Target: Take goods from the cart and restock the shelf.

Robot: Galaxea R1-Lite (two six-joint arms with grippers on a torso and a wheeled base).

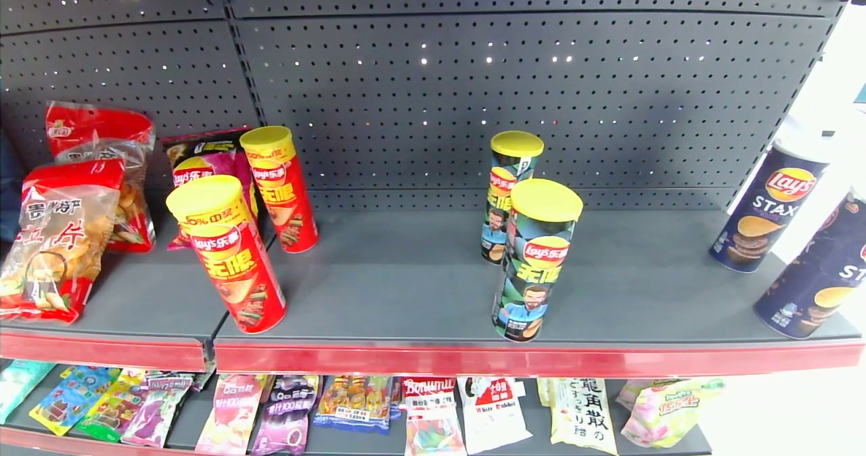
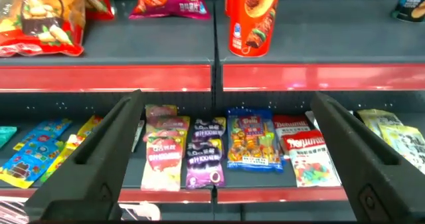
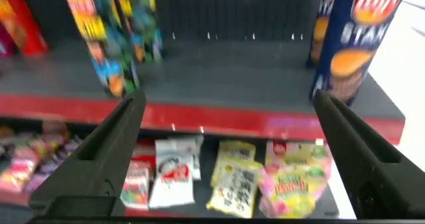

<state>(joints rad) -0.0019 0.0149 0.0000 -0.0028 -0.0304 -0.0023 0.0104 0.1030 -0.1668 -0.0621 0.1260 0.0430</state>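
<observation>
On the grey shelf (image 1: 406, 287) stand two red chip canisters (image 1: 233, 260) at the left, two dark patterned canisters with yellow lids (image 1: 538, 260) in the middle and two dark blue canisters (image 1: 768, 206) at the right. My left gripper (image 2: 226, 164) is open with nothing between its fingers (image 2: 99, 164). It faces the lower shelf of candy bags, below the front red canister (image 2: 252, 21). My right gripper (image 3: 229, 157) is also open and holds nothing. It hangs in front of the shelf's red edge (image 3: 199, 114), between a patterned canister (image 3: 106, 38) and a blue canister (image 3: 352, 38).
Snack bags (image 1: 61, 239) lean at the shelf's far left. A lower shelf holds a row of several candy bags (image 1: 352, 402). A perforated back panel (image 1: 473, 90) closes the rear. Bare shelf lies between the red and patterned canisters and right of the patterned ones.
</observation>
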